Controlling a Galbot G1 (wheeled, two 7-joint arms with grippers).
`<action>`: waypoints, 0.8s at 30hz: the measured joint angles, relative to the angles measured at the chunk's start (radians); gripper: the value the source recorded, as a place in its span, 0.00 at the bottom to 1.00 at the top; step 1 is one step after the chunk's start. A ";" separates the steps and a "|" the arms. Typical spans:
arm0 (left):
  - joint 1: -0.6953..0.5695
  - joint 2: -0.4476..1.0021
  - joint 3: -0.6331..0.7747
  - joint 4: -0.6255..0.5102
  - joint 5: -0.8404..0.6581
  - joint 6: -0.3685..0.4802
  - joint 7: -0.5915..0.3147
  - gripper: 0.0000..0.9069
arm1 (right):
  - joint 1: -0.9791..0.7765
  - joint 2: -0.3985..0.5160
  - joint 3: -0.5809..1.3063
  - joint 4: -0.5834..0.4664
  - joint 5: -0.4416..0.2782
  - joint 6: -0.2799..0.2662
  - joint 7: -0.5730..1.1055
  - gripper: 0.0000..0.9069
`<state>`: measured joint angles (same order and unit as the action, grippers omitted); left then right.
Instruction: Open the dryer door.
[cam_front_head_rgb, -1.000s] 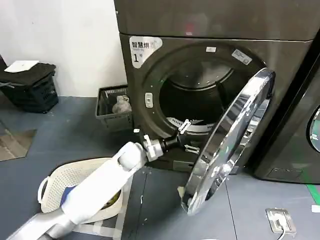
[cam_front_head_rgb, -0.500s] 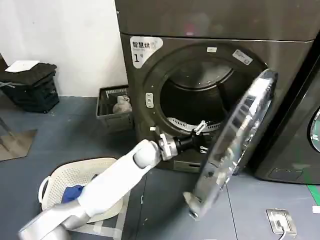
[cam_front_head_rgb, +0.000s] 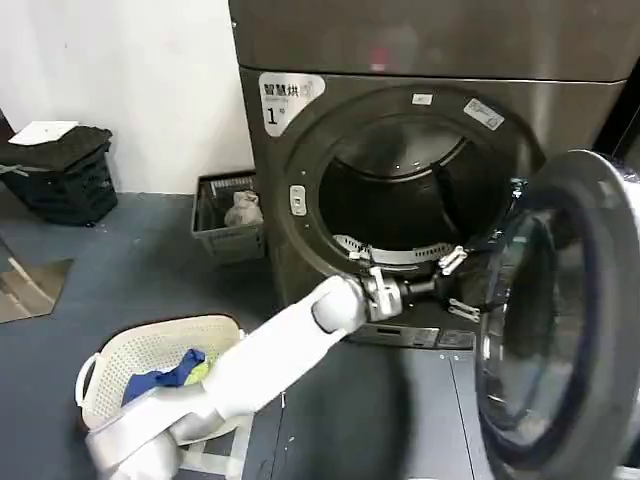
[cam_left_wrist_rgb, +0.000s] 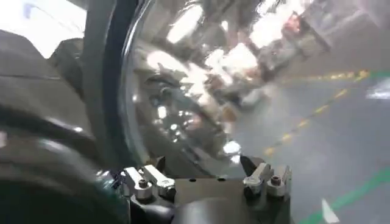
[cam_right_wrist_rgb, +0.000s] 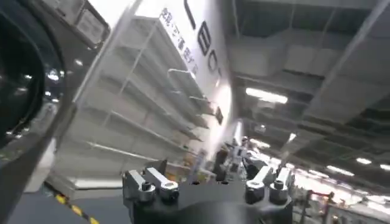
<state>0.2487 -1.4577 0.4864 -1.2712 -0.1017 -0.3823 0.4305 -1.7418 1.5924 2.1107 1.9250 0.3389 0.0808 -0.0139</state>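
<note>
Gleaming chrome-rimmed dryer door (cam_front_head_rgb: 560, 320) stands swung wide open.

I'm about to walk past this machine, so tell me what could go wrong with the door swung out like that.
The dryer door stands swung far out to the right, and the left gripper is up against its inner rim. If the arm keeps pushing, the door might hit its hinge stop or the neighbouring dark machine. The gripper could also slide off the smooth chrome rim. The white laundry basket sits on the floor under the arm, so a low retreat might clip it.
</note>
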 joint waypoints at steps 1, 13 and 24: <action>-0.007 -0.012 0.007 0.010 0.001 -0.001 0.000 1.00 | -0.001 0.006 0.004 0.002 -0.002 0.000 0.011 1.00; -0.050 -0.128 0.052 0.108 0.012 0.017 0.019 1.00 | -0.015 0.017 0.011 -0.004 -0.072 0.055 0.119 1.00; -0.059 -0.152 0.057 0.137 0.013 0.059 0.035 1.00 | -0.025 0.017 0.027 0.011 -0.070 0.058 0.125 1.00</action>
<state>0.1899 -1.6092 0.5438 -1.1342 -0.0891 -0.3234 0.4656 -1.7668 1.6091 2.1381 1.9360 0.2690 0.1387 0.1110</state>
